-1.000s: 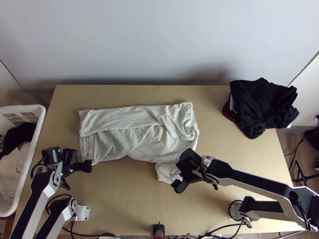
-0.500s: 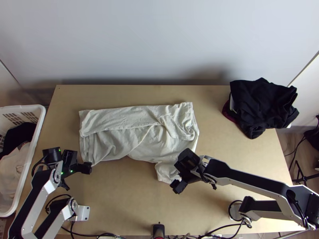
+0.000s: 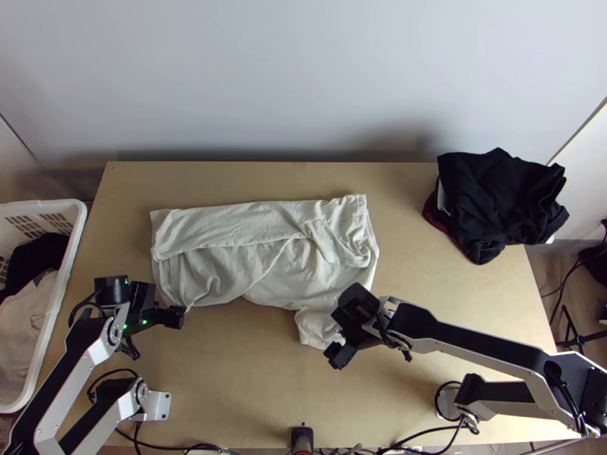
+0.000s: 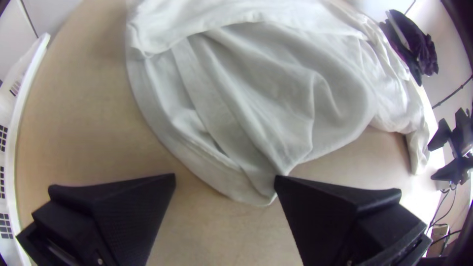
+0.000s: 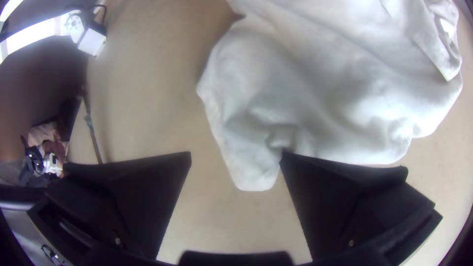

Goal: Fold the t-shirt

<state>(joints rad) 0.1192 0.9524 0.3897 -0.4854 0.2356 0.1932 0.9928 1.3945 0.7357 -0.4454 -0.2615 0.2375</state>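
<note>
"Where did you have the t-shirt (image 3: 265, 258)?"

"I had it in the middle of the table (image 3: 250, 379), wider than it was deep. A long band along its far side was folded over, the nearer part was rumpled, and a small flap stuck out toward the near edge on the right."

"And your left end effector (image 3: 158, 334)?"

"On my top view it was at the near left corner of the cloth. My wrist view had its two fingers well spread, with the corner (image 4: 263, 194) right by one fingertip. I couldn't tell whether they touched, but nothing was clamped between them."

"The right end effector (image 3: 338, 337)?"

"That one was at the flap. Its fingers stood wide apart too, the tip of the flap (image 5: 253, 180) lying between them in my wrist view, close to one finger and unpinched. I couldn't tell there, either, whether finger and cloth met."

"Anything else around?"

"I could see a heap of dark clothes (image 3: 501, 201) at the far right of the table. By the left edge I had a white basket (image 3: 74, 220) with dark cloth (image 3: 47, 254) and pale cloth (image 3: 26, 322) in it."
</note>
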